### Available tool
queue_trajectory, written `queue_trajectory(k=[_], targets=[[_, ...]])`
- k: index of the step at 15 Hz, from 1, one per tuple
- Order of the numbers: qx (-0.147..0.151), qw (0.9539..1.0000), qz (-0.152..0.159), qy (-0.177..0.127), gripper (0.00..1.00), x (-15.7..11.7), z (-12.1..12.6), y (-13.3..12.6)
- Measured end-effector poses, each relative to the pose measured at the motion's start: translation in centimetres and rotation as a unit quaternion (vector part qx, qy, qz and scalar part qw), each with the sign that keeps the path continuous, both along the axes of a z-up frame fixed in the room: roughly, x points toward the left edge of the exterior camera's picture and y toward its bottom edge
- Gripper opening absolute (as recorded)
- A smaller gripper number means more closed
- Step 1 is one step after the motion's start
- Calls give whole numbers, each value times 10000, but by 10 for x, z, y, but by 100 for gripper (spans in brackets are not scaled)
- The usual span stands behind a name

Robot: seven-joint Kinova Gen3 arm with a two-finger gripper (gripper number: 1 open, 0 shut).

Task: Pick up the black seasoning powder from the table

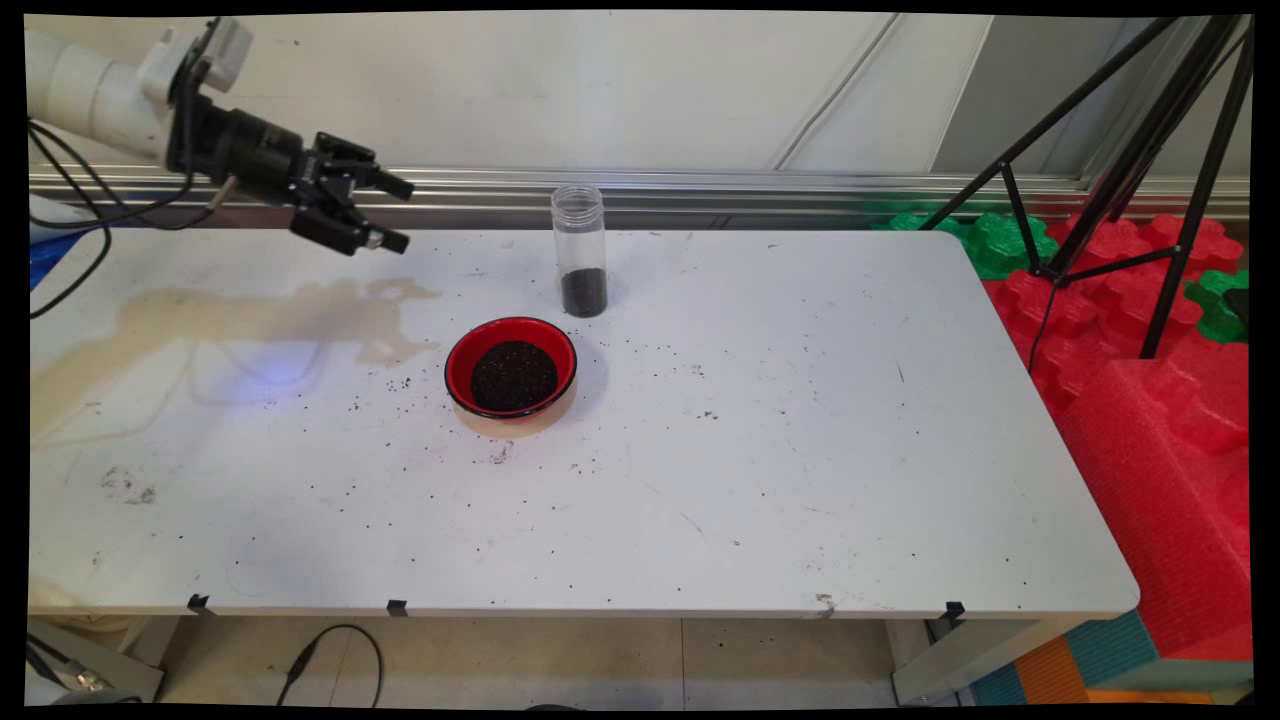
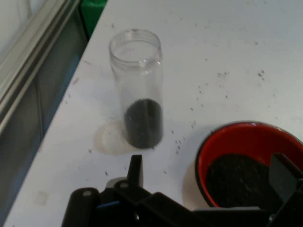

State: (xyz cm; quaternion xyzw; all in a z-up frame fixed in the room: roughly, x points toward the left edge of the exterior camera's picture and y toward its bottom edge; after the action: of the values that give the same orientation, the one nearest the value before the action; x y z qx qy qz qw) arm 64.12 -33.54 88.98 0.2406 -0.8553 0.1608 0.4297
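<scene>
hand: the black two-finger hand [image 1: 385,213] hangs above the far left corner of the white counter [image 1: 800,480], fingers spread, nothing between them
obstacle, far edge: a tall clear plastic jar [image 1: 579,250], upright, open-topped, dark grains at its bottom
obstacle, centre: a red round bowl with a black rim [image 1: 511,366], dark grains inside, just near of the jar, a narrow gap between them
free room: near half and right half of the counter, bare but for scattered grains
</scene>
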Motion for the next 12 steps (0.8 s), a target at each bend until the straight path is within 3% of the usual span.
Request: queue_trajectory(k=[12], targets=[[-590, 9973, -82, 440, 100, -21, -30, -59]])
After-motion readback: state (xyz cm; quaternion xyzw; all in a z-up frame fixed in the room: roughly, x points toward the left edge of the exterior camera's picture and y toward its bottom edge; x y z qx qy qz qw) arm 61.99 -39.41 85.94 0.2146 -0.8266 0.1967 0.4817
